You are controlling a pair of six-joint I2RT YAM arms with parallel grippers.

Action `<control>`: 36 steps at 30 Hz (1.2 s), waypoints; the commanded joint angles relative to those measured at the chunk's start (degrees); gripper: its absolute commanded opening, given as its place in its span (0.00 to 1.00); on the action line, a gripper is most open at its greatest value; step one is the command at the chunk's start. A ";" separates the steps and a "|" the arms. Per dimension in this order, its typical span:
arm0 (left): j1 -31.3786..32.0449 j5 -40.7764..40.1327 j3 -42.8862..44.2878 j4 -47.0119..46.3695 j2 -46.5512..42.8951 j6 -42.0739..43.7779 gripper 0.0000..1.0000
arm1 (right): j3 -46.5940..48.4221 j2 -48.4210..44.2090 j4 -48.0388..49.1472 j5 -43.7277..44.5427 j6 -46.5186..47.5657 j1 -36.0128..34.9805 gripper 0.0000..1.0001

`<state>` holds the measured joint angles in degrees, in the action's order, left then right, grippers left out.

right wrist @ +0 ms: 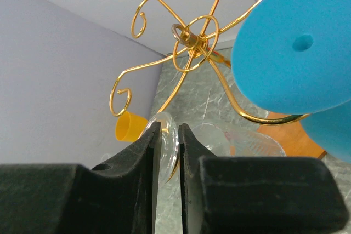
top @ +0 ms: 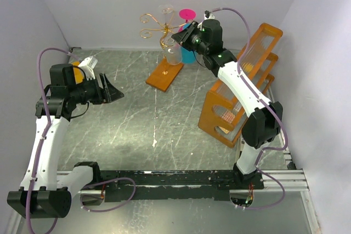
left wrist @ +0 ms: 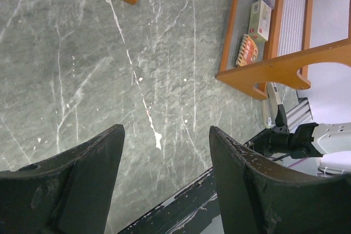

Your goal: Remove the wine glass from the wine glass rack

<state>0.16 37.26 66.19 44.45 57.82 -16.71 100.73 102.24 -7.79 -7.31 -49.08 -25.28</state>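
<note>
Right wrist view: right tool (right wrist: 170, 129) pinched on the edge of the clear glass (right wrist: 169, 121), which hangs low on the rack (right wrist: 192, 39) at the tabletop's (top: 137, 119) far middle. Best slide it out along the wire; tugging could tip the rack. Left tool (left wrist: 165, 133) gaping, empty.

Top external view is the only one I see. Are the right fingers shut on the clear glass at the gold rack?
Observer: Yes. In the right wrist view the right fingers pinch the clear edge of the wine glass.
Operator: Is only glass between them?
Observer: No. A thin gold wire, seemingly of the rack, also runs through that narrow gap, beside the glass.
</note>
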 commanded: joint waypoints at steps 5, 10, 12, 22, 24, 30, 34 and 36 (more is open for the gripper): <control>0.45 -0.99 2.81 0.64 -0.08 1.00 0.73 | 4.12 -0.95 -3.56 -0.86 0.03 0.32 0.00; 0.45 -1.19 2.62 0.62 -0.27 0.93 0.73 | 2.65 -2.12 -2.53 -1.59 -0.99 0.37 0.00; 0.45 -1.31 2.58 0.72 -0.41 0.93 0.73 | 1.15 -2.86 -0.89 -2.66 -2.48 0.43 0.00; 0.45 -1.65 3.05 1.14 -0.60 0.99 0.73 | -6.79 -4.50 10.74 -10.33 -14.06 2.24 0.00; 0.47 -1.66 3.06 1.17 -0.72 1.00 0.73 | -8.52 -4.78 13.29 -11.78 -16.68 2.90 0.00; 0.45 -1.69 3.23 1.25 -0.76 0.99 0.73 | -11.07 -5.83 17.51 -13.97 -20.37 3.99 0.00; 0.45 -1.57 3.48 1.15 -0.64 0.86 0.73 | -11.08 -5.91 18.27 -15.27 -21.60 4.19 0.00; 0.45 -1.51 3.44 1.10 -0.72 0.83 0.73 | -11.09 -5.91 18.82 -15.90 -22.18 4.18 0.00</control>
<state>0.16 36.07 67.22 45.56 57.74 -16.69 89.52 99.13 6.20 -20.12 -68.53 -21.43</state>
